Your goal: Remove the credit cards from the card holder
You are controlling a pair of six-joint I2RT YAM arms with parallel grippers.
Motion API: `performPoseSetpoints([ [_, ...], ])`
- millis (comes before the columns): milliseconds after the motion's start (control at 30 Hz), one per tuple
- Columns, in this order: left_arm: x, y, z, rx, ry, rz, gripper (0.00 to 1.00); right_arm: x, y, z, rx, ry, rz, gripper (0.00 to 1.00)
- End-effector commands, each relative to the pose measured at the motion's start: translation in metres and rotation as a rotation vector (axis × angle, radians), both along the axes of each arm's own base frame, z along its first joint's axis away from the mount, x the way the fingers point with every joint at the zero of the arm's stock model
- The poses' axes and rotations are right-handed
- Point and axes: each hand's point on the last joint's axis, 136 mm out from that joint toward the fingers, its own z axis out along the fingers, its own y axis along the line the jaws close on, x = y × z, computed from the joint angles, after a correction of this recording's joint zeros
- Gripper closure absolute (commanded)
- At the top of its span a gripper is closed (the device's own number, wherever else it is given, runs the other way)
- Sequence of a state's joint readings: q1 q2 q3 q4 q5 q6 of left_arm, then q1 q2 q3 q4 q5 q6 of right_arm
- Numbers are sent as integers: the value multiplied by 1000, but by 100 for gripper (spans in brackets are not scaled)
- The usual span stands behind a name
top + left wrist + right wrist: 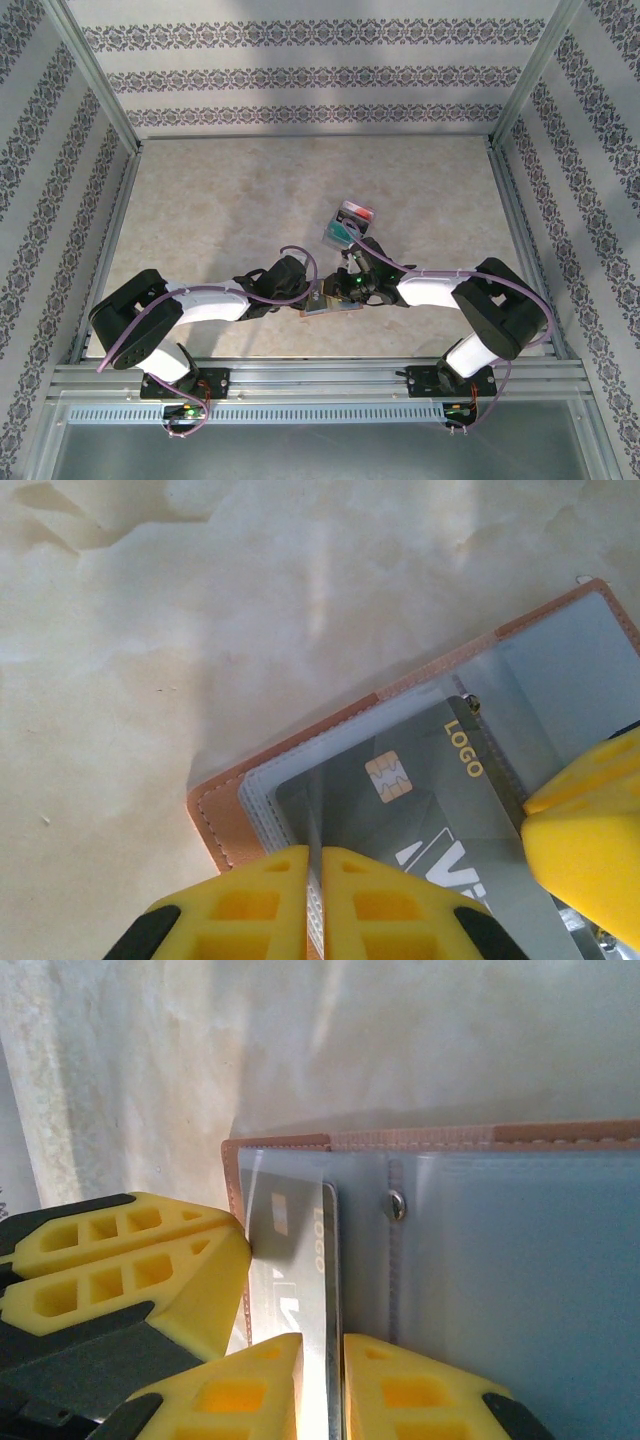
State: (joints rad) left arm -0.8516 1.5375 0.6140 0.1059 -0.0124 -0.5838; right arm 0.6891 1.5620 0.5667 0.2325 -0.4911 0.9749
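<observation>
Leather wallet (pixel 225 825): lies open and flat on the pale table (pixel 150 630), low in the middle of the top view where both arms meet. We see a brown border and grey-blue, clear-fronted pockets.
Dark card (pixel 420 810): we read a chip and "LOGO" on it. It sits at the lower middle of the left wrist frame, at least partly inside a wallet pocket as far as we can tell.
Left gripper (pixel 313 905): fingers clenched almost together at the bottom edge of its frame, pinching a thin sheet at the wallet's near edge. We take this to be pocket film, which would pin the wallet down.
Right gripper (pixel 322 1390): fingers clamped on the thin edge of the dark card, at the bottom of its own frame. 1 yellow finger also shows at the right of the left wrist frame.
Tray (pixel 343 207): clear, just above the arms' meeting point in the top view. It holds a teal card, a black card and a red card (pixel 360 213).
Done: we judge 3 cards already out, resting in the tray.
Left: 1 card to slide free of its pocket and set down. We cannot see whether other pockets hide more.
</observation>
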Motion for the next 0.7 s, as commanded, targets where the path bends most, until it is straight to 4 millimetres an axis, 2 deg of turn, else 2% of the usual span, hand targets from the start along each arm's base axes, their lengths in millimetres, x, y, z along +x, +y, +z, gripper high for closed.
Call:
performPoseSetpoints([
  [0, -12, 0, -15, 33, 55, -23, 90, 6, 19, 18, 112, -42, 32, 82],
  [233, -12, -1, -15, 29, 58, -29, 90, 6, 23, 16, 141, -31, 36, 82],
  [433, -12, 0, -14, 32, 55, -25, 90, 8, 14, 17, 121, -35, 13, 80],
  [667, -12, 0, -14, 33, 56, -24, 91, 9, 14, 15, 87, -38, 29, 79],
])
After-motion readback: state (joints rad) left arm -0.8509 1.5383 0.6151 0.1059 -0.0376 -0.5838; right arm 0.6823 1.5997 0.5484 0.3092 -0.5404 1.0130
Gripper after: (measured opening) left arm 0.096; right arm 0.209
